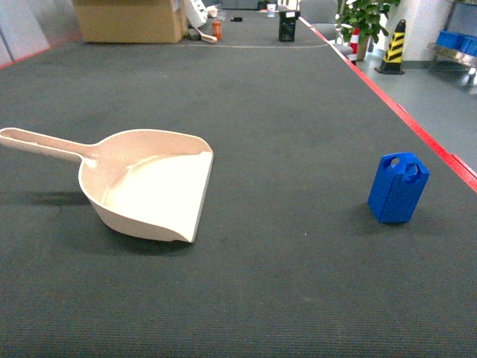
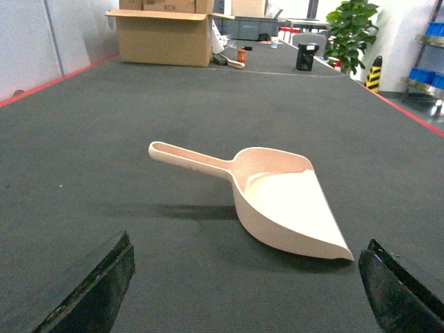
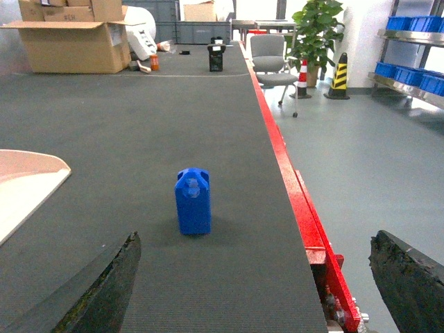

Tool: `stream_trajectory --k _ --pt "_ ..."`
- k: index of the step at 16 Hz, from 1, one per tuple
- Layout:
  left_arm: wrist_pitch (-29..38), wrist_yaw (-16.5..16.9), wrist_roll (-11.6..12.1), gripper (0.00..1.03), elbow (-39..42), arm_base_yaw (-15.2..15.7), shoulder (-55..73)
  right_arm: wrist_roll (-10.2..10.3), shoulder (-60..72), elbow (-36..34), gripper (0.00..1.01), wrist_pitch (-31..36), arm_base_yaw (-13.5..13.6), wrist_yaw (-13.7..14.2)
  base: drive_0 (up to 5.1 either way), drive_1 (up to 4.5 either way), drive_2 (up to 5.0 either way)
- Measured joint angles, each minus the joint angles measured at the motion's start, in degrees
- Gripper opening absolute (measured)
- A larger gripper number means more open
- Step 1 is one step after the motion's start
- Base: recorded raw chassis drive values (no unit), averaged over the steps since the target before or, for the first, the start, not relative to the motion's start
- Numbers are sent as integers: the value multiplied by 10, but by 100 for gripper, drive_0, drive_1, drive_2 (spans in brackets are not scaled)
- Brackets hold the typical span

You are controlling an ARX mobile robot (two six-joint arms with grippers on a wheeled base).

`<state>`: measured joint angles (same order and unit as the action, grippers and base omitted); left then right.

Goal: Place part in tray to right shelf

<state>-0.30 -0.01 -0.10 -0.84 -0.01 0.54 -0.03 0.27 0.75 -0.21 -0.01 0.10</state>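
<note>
Fingers first: my left gripper (image 2: 246, 291) shows only its 2 dark fingertips (image 2: 90, 288) at the bottom corners of the left wrist view, spread wide apart with nothing between them. My right gripper (image 3: 267, 291) is the same in its own wrist view, 2 dark fingers (image 3: 97, 288) far apart and holding nothing. Neither gripper appears in the head view.

Ahead of my left gripper lies the tray (image 2: 277, 208), a cream-beige scoop resting on the dark grey ribbed mat (image 1: 261, 134). Its long flat handle (image 1: 41, 142) points to the left in the head view, and its wide flat lip (image 1: 201, 198) faces right. The tray holds nothing.

Ahead of my right gripper stands the part (image 3: 193, 201), a small bright-blue block, upright on the mat, with 2 round holes in its chamfered top. In the head view the part (image 1: 398, 187) sits well apart from the tray, off to the right, near the red edge strip (image 1: 417, 130) of the mat.

Farther out I see a cardboard box (image 3: 69, 45), a potted plant (image 3: 316, 31), a grey chair (image 3: 270, 59), and a yellow-and-black cone (image 3: 338, 69). Blue crates (image 3: 416, 73) sit on a steel rack at the far right.
</note>
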Motion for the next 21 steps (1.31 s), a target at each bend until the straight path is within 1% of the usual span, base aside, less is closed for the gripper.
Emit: stream_trajectory --k 5,8,9,10,13,14,15,21 --pt "0 0 1 97 0 0 0 0 0 0 98 0 0 0 0 0 0" --pt "0 0 1 55 0 0 0 0 0 0 98 0 0 0 0 0 0" --pt "0 0 1 43 0 0 0 0 0 0 98 0 0 0 0 0 0" --pt "0 0 0 45 0 0 0 0 0 0 98 0 0 0 0 0 0" --pt "0 0 1 88 0 0 0 0 0 0 98 0 0 0 0 0 0" --pt "0 0 1 100 0 0 0 0 0 0 98 0 0 0 0 0 0" --pt "0 0 1 97 0 0 0 0 0 0 98 0 0 0 0 0 0" --pt "0 0 1 98 0 0 0 0 0 0 98 0 0 0 0 0 0"
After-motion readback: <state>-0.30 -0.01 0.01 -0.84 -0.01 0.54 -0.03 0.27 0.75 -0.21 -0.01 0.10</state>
